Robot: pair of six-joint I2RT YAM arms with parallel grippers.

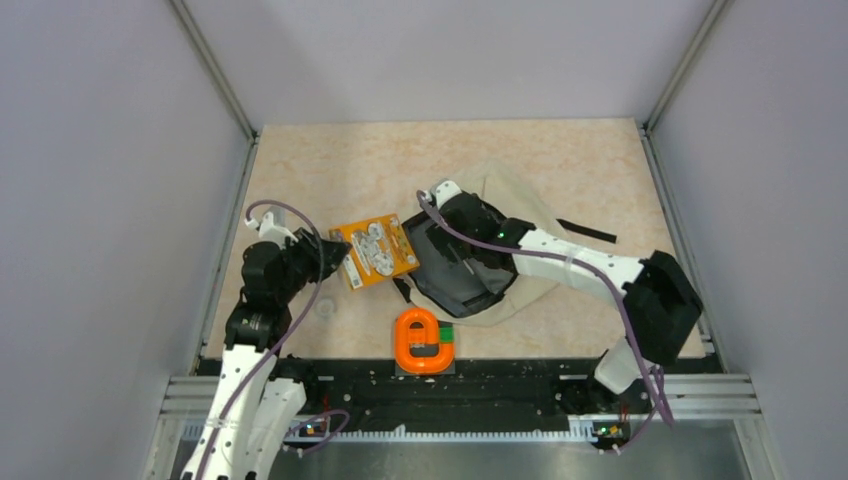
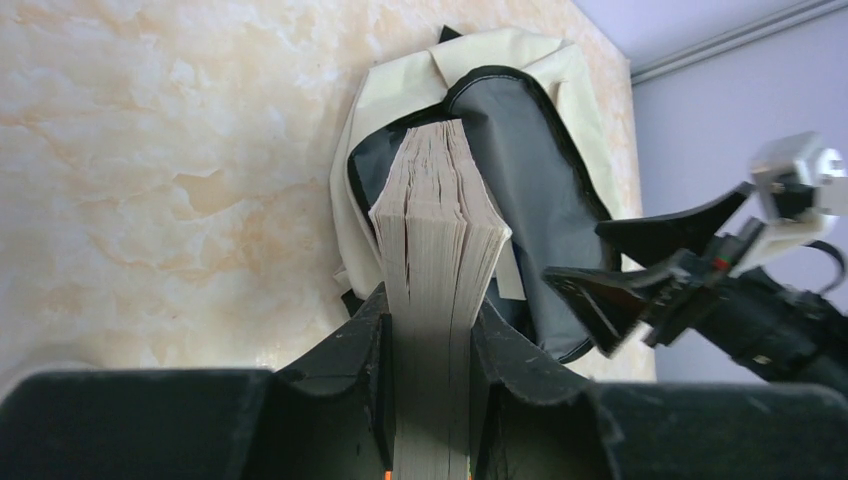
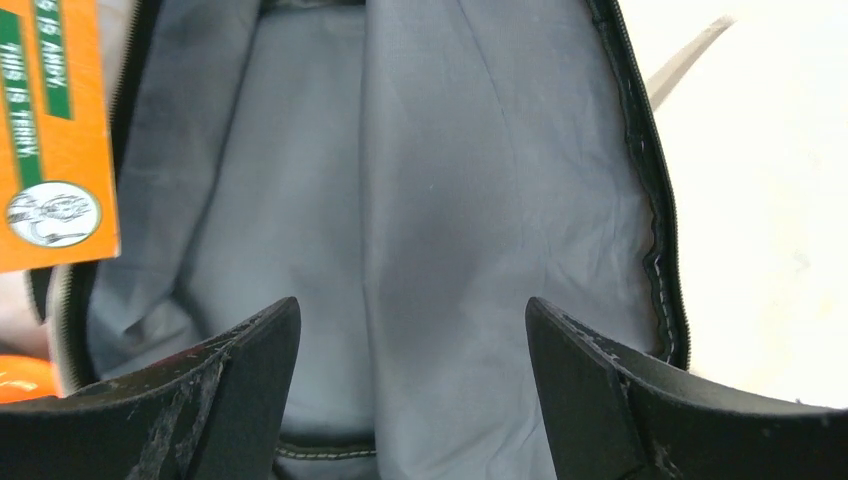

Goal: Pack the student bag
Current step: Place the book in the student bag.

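Our left gripper [image 2: 430, 310] is clamped on a thick book [image 2: 440, 220], aimed at the student bag [image 2: 500, 70], which lies open at 12 o'clock ahead of it. Our right gripper [image 3: 412, 310], fingers apart and empty, hovers over the grey lining. We judge the book may strike those fingers or snag the zipper rim, shoving the soft bag away.

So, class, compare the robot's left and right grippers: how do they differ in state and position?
The left gripper is shut on a book; the right gripper is open and holds nothing. The left gripper is outside the bag, beside its opening; the right gripper is over the open compartment, facing the grey lining. Both have black fingers.
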